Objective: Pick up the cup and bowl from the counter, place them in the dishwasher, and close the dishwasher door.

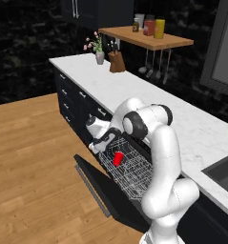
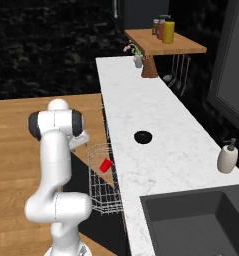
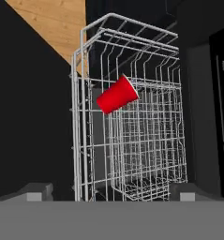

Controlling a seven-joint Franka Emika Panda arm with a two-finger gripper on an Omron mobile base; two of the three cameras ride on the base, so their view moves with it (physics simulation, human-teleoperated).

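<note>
The red cup (image 3: 117,95) lies tilted on its side in the white wire rack (image 3: 132,140) of the dishwasher, which is pulled out over the dropped dishwasher door (image 1: 98,188). My gripper (image 3: 111,192) is open just short of the rack, its fingertips (image 3: 36,191) wide apart with nothing between them and the cup clear of them. From the left base camera the gripper (image 1: 96,146) hangs at the rack's far end, with the cup (image 1: 118,158) just below and to the right of it. The black bowl (image 2: 142,136) sits upright on the white counter (image 2: 161,120), above the cup (image 2: 105,165) in the rack.
A sink (image 2: 201,220) is cut into the counter's near end, with a beige soap dispenser (image 2: 227,157) beside it. A knife block (image 1: 117,62) and a flower vase (image 1: 99,56) stand at the far end under a wooden shelf (image 1: 149,39) with bottles. Wooden floor (image 1: 34,157) lies left of the door.
</note>
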